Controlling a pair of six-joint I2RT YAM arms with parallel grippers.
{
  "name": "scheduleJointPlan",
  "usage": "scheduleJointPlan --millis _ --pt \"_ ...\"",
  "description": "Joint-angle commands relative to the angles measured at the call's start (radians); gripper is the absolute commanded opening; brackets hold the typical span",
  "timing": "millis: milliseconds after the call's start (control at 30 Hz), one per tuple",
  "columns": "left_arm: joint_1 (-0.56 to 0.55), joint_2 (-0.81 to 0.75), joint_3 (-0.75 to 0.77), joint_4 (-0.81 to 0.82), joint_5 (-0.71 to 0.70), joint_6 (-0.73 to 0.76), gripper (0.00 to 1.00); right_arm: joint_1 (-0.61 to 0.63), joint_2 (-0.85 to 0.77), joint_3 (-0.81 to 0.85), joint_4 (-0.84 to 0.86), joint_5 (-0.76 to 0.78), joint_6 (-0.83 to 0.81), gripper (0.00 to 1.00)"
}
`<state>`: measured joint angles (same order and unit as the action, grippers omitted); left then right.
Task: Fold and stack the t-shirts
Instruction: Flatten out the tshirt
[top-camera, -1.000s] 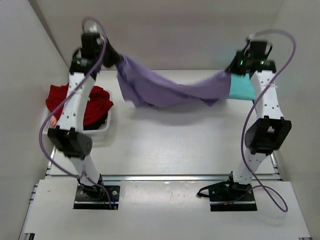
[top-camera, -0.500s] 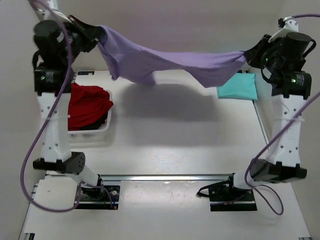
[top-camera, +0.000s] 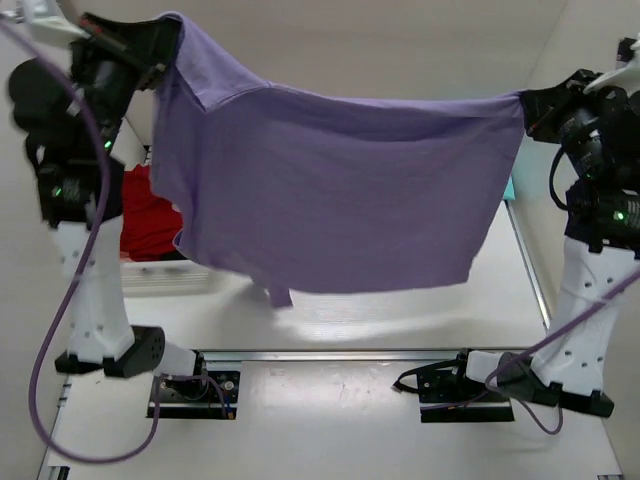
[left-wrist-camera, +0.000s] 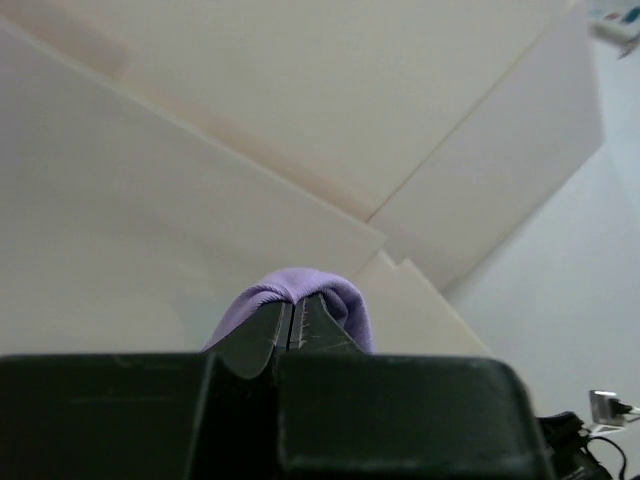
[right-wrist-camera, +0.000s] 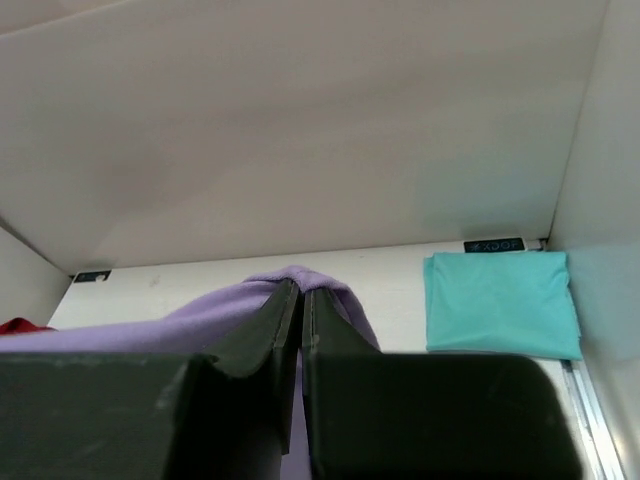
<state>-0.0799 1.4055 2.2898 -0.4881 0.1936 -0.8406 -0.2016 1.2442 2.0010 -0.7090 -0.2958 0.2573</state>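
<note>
The lavender-purple t-shirt (top-camera: 330, 190) hangs spread out in the air between my two grippers, high above the table. My left gripper (top-camera: 172, 40) is shut on its upper left corner, where a fold of purple cloth (left-wrist-camera: 300, 290) wraps over the closed fingertips. My right gripper (top-camera: 524, 105) is shut on the upper right corner, with purple cloth (right-wrist-camera: 200, 320) draped over the fingers. A folded teal t-shirt (right-wrist-camera: 500, 302) lies flat at the table's far right. Deep red t-shirts (top-camera: 150, 215) lie in the basket at the left, mostly hidden behind the hanging shirt.
The white slotted basket (top-camera: 165, 275) stands on the table's left side, beside my left arm. White walls close the workspace at the back and on both sides. The hanging shirt hides most of the table top in the top view.
Both arms have risen and pulled apart. The purple shirt went from a sagging bunched band to a flat sheet hanging taut between the grippers. It now covers the teal shirt in the top view.
</note>
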Motion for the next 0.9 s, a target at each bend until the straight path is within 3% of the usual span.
scheduleJointPlan --millis 0,167,267,400,467,533,600,700,867 --pt "0.008 0.136 -0.032 -0.001 0.026 -0.005 0.0 0.001 0.104 -0.038 0.081 -0.02 0.036 0.0" --pt "0.006 0.329 -0.006 0.014 0.113 -0.021 0.0 0.034 0.256 -0.031 0.129 -0.032 0.054 0.0" --pt "0.014 0.453 0.092 0.005 0.164 -0.028 0.0 0.045 0.355 0.019 0.134 -0.026 0.045 0.0" --pt "0.032 0.582 0.198 0.015 0.205 -0.063 0.0 0.064 0.5 0.241 0.073 -0.011 0.019 0.0" --pt "0.042 0.593 0.244 0.036 0.192 -0.064 0.0 0.056 0.599 0.452 0.019 -0.005 0.025 0.0" --pt "0.049 0.552 0.221 0.077 0.165 -0.039 0.0 0.035 0.635 0.551 -0.004 0.003 0.037 0.0" --pt "0.061 0.511 0.179 0.107 0.155 -0.029 0.0 0.019 0.589 0.507 0.057 -0.009 0.052 0.0" --pt "0.075 0.481 0.184 0.1 0.176 -0.034 0.0 -0.001 0.477 0.282 0.147 -0.014 0.068 0.0" --pt "0.023 0.368 0.026 0.048 0.198 0.044 0.0 -0.021 0.428 0.086 0.099 -0.058 0.051 0.0"
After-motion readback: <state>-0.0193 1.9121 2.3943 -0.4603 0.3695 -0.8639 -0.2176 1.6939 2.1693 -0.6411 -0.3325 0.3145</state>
